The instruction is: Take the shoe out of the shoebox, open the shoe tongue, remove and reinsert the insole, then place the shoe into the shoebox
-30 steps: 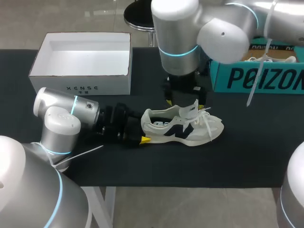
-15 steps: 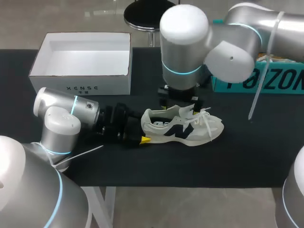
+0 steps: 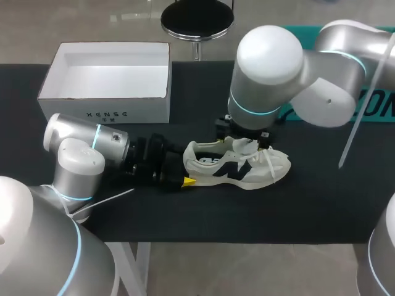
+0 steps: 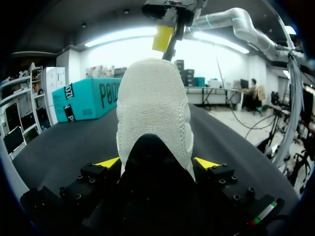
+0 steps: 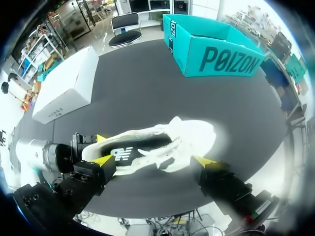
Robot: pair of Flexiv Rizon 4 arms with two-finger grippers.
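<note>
A cream sneaker with dark side panels lies on its sole on the black table, toe pointing right. My left gripper comes in low from the left. In the left wrist view the left gripper is shut on the sneaker, both yellow-tipped fingers pressed against the sides of the heel. My right gripper hangs just above the tongue and laces, largely hidden under its own wrist. From the right wrist, the right gripper stands open over the sneaker, holding nothing.
A white shoebox stands open at the back left, nothing inside it. A teal box sits at the back right, partly behind my right arm. Bare black tabletop lies in front of and to the right of the shoe.
My right arm has swung to the right but its gripper has stayed over the tongue. The left arm and the shoe have stayed put.
</note>
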